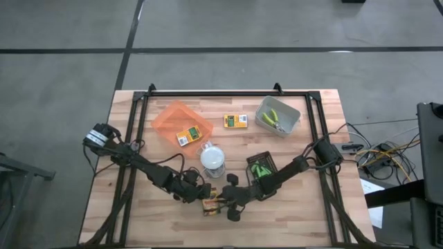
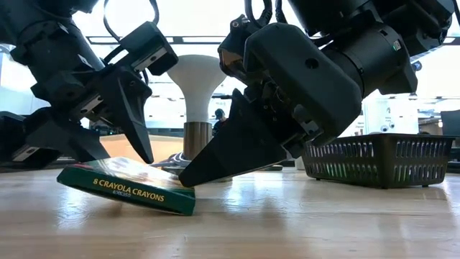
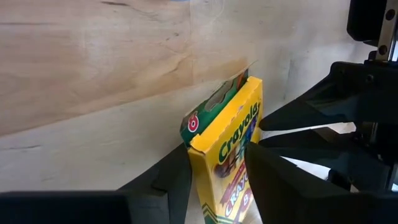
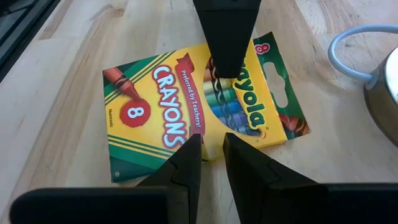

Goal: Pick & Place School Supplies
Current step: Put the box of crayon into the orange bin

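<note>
three crayon boxes, three trays, one white domed object, two arms

Glossy printed card crayon box, pale wood table (smooth grain), black plastic mesh basket

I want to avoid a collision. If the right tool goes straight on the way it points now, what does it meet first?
Most likely the crayon box, which lies directly ahead of the right tool. Just past it, the left tool's finger presses on the same box, so it would probably come next; the depth between them is unclear.
</note>
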Controlling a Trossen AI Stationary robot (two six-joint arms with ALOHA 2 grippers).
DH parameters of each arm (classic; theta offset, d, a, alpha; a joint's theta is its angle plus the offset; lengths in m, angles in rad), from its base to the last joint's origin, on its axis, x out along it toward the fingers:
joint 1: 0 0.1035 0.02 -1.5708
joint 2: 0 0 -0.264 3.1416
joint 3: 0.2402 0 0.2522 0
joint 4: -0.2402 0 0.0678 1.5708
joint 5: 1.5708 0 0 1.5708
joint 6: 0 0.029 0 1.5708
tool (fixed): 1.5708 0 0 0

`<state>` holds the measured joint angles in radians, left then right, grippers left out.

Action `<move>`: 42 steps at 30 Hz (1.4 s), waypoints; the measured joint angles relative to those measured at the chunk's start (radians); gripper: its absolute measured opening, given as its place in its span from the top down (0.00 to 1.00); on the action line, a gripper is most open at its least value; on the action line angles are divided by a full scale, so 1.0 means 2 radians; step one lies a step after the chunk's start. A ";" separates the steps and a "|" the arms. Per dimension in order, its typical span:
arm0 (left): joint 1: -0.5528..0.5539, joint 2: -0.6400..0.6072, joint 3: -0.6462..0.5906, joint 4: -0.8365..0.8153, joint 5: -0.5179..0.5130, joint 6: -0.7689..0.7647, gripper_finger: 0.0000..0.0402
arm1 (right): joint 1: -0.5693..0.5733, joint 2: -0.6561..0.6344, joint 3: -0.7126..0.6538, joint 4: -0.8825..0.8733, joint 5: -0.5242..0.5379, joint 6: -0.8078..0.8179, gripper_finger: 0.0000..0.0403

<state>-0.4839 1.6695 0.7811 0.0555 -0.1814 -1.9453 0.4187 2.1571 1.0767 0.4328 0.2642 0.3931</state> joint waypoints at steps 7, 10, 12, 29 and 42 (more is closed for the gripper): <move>0.000 0.000 0.000 0.001 0.000 0.001 0.79 | 0.000 0.000 0.000 0.000 0.000 0.000 0.83; 0.000 -0.001 0.000 0.003 -0.007 0.020 0.85 | 0.000 0.000 0.000 0.000 0.000 0.000 0.83; 0.000 -0.001 0.000 0.003 -0.010 0.032 0.88 | 0.000 0.000 0.000 0.000 0.000 0.000 0.83; 0.000 -0.001 0.000 0.002 -0.014 0.039 0.88 | 0.006 -0.023 -0.003 -0.002 0.019 -0.028 0.83; 0.000 -0.008 0.001 0.000 -0.006 0.038 0.88 | 0.025 -0.180 -0.001 -0.144 0.105 -0.049 0.83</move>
<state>-0.4834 1.6533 0.7822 0.0549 -0.1937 -1.8702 0.4695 1.7975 1.0744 0.1449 0.4748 0.2952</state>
